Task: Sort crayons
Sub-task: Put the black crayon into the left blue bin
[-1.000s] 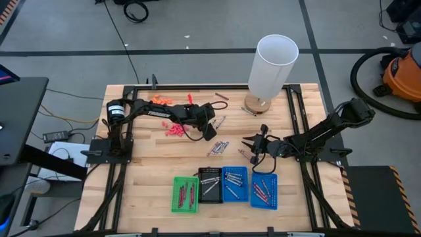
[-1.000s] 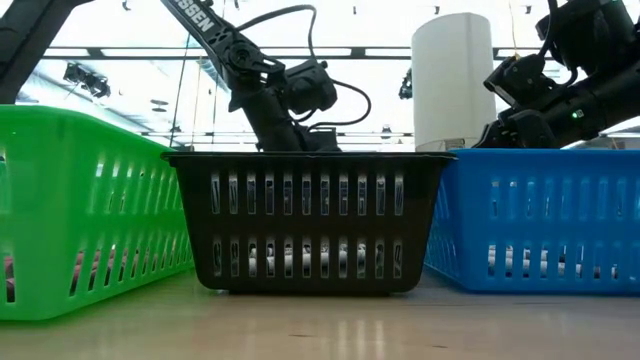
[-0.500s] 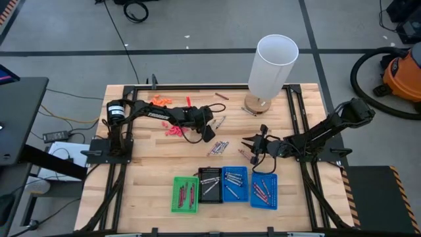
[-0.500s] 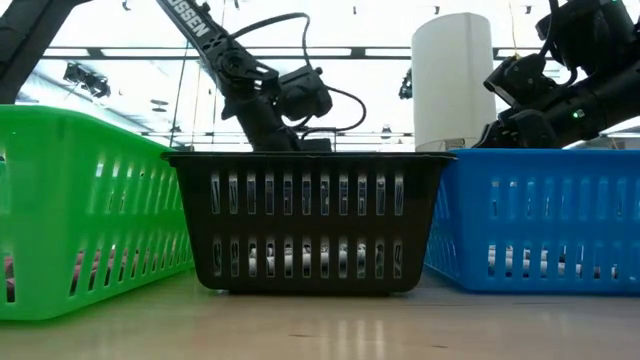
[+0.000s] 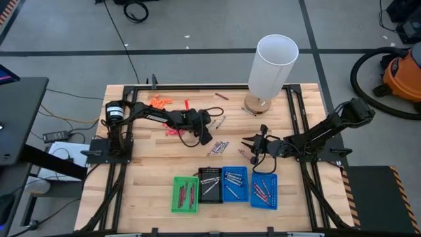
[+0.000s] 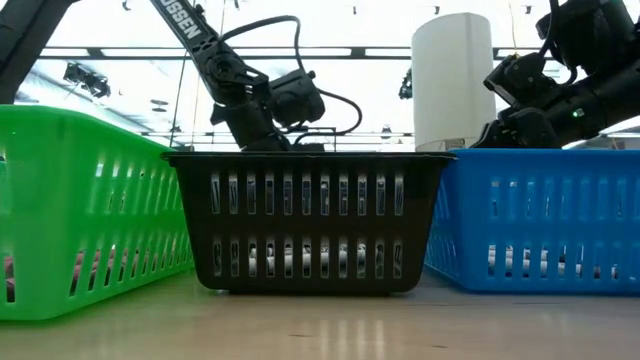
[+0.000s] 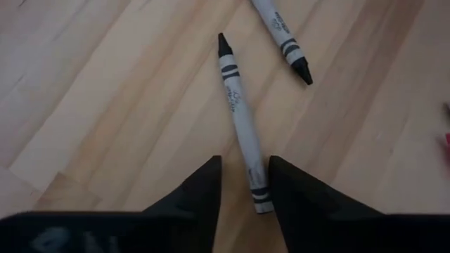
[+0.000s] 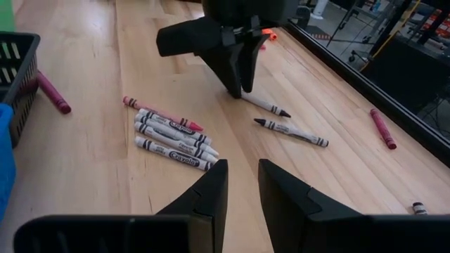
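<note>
Silvery grey crayons lie flat on the wooden table. In the left wrist view one grey crayon (image 7: 239,112) lies with its near end between the open fingers of my left gripper (image 7: 245,184). I cannot tell whether a finger touches it. A second grey crayon (image 7: 281,31) lies beyond. The right wrist view shows my left gripper (image 8: 239,90) pointing down at that crayon (image 8: 267,105). My right gripper (image 8: 241,184) is open and empty, near a cluster of grey crayons (image 8: 172,140). In the high view my left gripper (image 5: 208,128) is at mid-table and my right gripper (image 5: 248,147) is right of the cluster (image 5: 219,147).
Four small trays stand along the near edge: green (image 5: 175,195), black (image 5: 210,172), and two blue (image 5: 235,170) (image 5: 264,205), all holding crayons. A white cylinder (image 5: 273,66) stands at the far right. Orange bits (image 5: 160,101) and pink-red bits (image 5: 172,130) lie far left. A red crayon (image 8: 380,128) lies apart.
My left gripper has moved a little toward the table's left and near edges, over the two loose grey crayons. My right arm has kept still.
</note>
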Motion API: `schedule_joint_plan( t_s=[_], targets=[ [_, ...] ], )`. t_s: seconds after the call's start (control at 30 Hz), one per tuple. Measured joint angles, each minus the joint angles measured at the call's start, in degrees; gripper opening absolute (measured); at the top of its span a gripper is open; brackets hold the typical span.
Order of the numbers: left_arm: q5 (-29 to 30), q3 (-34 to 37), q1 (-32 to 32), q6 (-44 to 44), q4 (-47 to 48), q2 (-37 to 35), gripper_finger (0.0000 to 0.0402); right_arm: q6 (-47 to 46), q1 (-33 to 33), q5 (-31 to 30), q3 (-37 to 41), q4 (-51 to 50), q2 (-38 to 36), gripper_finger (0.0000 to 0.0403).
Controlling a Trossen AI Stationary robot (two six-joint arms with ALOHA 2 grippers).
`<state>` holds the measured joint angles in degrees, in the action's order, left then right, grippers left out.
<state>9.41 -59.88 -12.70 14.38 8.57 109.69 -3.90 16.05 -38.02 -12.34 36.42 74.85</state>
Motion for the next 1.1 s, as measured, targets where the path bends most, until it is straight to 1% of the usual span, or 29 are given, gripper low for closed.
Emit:
schedule_joint_plan(
  t_s=[0.27,0.33,0.5,0.67,0.77,0.87,1.0,1.1],
  targets=[
    [-0.3,0.0,0.2,-0.5,2.2,0.0,0.0031,0.0,0.0,0.1,0.0,0.0,0.0,0.0089],
    [-0.4,0.0,0.3,-0.5,2.8,0.0,0.0014,0.1,0.0,0.1,0.0,0.0,0.0,0.0089],
    [-0.3,0.2,0.4,-1.7,3.5,-1.5,0.0014,0.5,0.0,0.1,0.0,-0.1,0.0,0.0089],
    [0.2,0.9,1.2,-4.5,5.8,-5.5,0.0015,0.5,0.0,0.1,0.0,-0.1,0.0,0.0089],
    [0.0,0.5,3.2,-9.2,3.1,-8.3,0.0015,0.5,0.0,0.1,0.0,-0.1,0.0,0.0089],
    [-1.0,0.5,6.7,-14.3,0.3,-9.3,0.0015,0.5,0.0,0.1,0.0,-0.1,0.0,0.0089],
    [-7.8,0.5,11.6,-19.3,-7.2,-9.5,0.0016,0.5,0.0,-1.8,0.0,-0.7,0.0,0.0089],
    [-9.3,0.5,15.1,-20.7,-13.0,-8.5,0.0016,0.5,0.0,-2.8,0.0,-0.8,0.0,0.0089]
  ],
)
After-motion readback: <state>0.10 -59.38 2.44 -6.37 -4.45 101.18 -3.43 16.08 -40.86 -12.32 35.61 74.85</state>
